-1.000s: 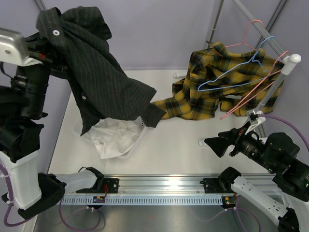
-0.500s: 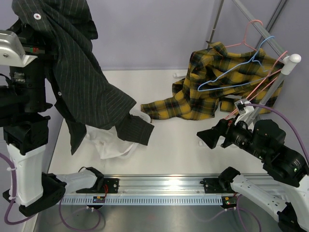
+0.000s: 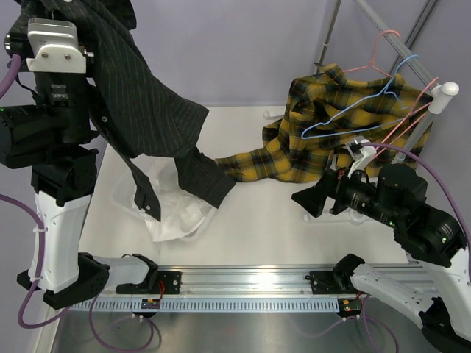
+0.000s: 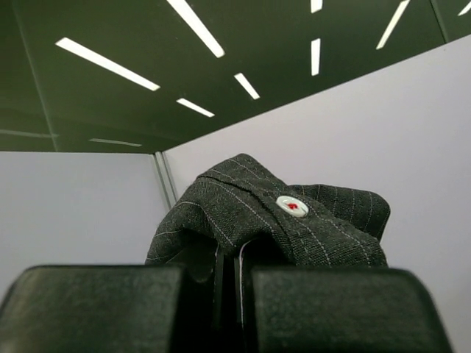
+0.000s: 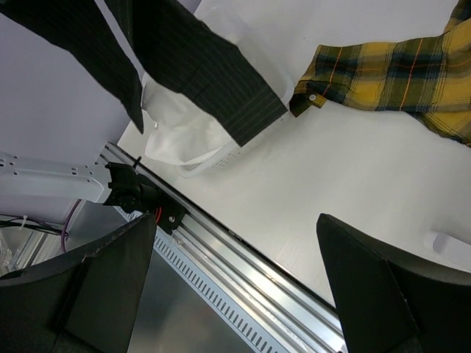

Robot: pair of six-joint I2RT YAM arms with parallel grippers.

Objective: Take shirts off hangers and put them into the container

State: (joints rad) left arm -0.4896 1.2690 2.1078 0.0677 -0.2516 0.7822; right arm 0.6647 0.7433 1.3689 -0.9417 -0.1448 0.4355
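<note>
No text, label or number can be read anywhere.

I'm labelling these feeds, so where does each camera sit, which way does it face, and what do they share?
Top external: above and behind the bases, looking down on the table; both arms show.
Left wrist: up high, facing up at wall and ceiling lights; left gripper shut on the black pinstriped shirt.
Right wrist: over the table, facing left at the white shirt; right gripper open.
Shared: all three show that black shirt.

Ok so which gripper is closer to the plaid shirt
Right. The right gripper is open just short of the plaid shirt; the left gripper is far off, shut on the black shirt.
</note>
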